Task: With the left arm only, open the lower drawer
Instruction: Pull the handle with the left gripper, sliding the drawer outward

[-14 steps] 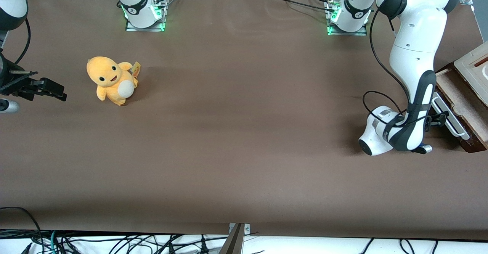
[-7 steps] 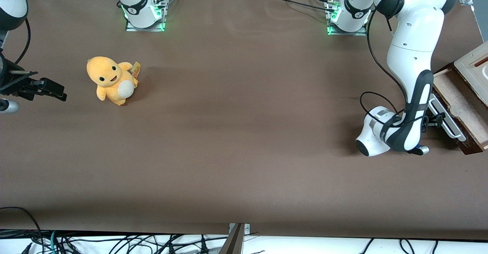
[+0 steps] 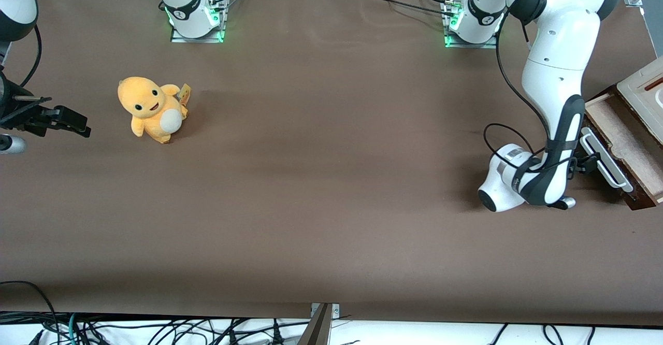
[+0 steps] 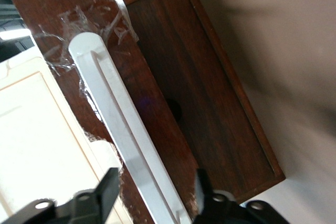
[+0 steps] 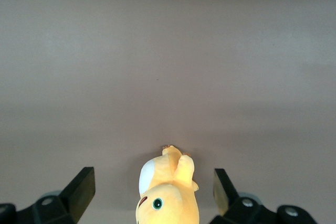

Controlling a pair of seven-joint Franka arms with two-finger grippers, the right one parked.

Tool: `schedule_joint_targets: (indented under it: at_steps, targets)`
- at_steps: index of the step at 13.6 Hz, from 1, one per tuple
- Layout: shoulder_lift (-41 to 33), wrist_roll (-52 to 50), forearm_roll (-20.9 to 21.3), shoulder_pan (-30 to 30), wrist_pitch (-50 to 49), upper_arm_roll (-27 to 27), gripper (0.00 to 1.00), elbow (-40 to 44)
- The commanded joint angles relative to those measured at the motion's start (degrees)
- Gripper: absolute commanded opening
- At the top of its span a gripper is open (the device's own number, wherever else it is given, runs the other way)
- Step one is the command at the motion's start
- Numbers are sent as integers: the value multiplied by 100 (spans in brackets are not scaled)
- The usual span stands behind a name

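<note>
Your left arm is bent down at the working arm's end of the table, with its gripper at the white bar handle of the lower drawer. In the wrist view the 2 fingers sit apart, 1 on each side of the handle, not pressed onto it. The drawer stands pulled out from under the cabinet's cream top panel, pale wood inside showing. A yellow plush toy sits toward the parked arm's end, well apart from the drawer.
</note>
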Motion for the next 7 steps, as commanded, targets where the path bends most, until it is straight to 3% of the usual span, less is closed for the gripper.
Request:
schedule_joint_targets:
  at_steps: [1, 4, 7]
  targets:
    - [29, 179, -276, -179, -160, 22, 100, 357]
    - [-24, 179, -768, -223, -169, 4, 100, 613]
    - [-111, 179, -1637, -328, -169, -13, 100, 1043]
